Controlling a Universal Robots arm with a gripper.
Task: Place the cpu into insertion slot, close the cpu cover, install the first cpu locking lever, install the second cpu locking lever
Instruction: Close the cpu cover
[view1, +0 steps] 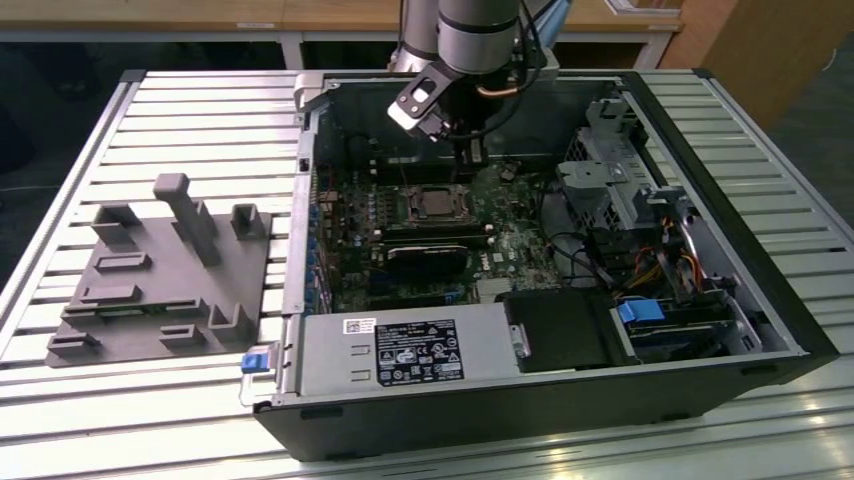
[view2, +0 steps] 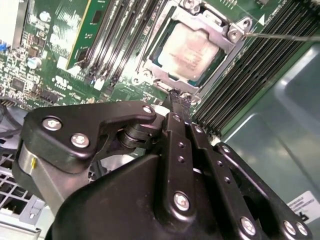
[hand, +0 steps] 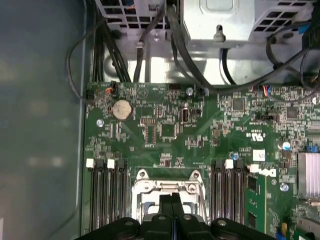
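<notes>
Black two-finger gripper (view2: 176, 96): fingers pressed together, holding nothing, tips at the insertion slot (view2: 165, 82) edge. Just ahead of the tips, the pale silver-grey square cpu (view2: 192, 47) is seated, and the thin silvery metal cpu cover (view2: 212, 20) frame looks closed over it. Beyond that, the thin wire locking lever (view2: 285, 36) sticks out sideways, so I judge the latching not done.

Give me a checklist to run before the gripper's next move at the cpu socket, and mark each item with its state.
1. The cpu is seated in the socket: ok. Its pale top shows through the cover's window in the second wrist view.
2. The cpu cover is down over it: ok. The frame lies flat round the chip.
3. The locking levers are latched: cannot tell. One thin lever rod runs out from the socket's corner.
4. The gripper is empty: ok. Its fingers are shut together, with nothing seen between them.
5. The gripper is clear of the cover: cannot tell. Its tip is at the frame's edge, but contact is not visible.
</notes>
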